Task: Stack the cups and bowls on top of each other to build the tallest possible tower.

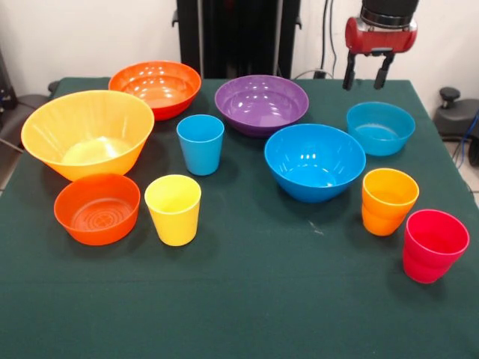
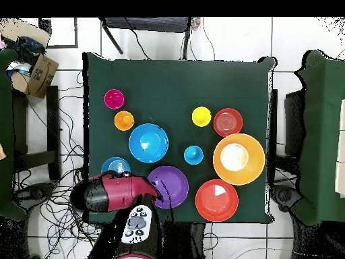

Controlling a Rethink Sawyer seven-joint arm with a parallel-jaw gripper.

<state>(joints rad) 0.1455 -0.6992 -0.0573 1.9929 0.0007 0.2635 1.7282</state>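
All cups and bowls stand apart and upright on the green table; nothing is stacked. At the left are the big yellow-orange bowl (image 1: 87, 134), wide orange bowl (image 1: 155, 88), small orange bowl (image 1: 97, 209) and yellow cup (image 1: 174, 209). In the middle are the blue cup (image 1: 200, 144), purple bowl (image 1: 261, 104) and big blue bowl (image 1: 314, 161). At the right are the small teal-blue bowl (image 1: 380, 128), orange cup (image 1: 388, 201) and pinkish red cup (image 1: 433, 245). My gripper (image 1: 367, 77) hangs open and empty above the far right corner, over the teal-blue bowl. In the overhead view the red arm (image 2: 111, 192) hides it.
The green tablecloth (image 1: 247, 299) has bare room along the near edge in the front view. A black pedestal (image 1: 238, 37) stands behind the table. The overhead view shows a cardboard box (image 2: 37, 74) and cables on the floor beside the table.
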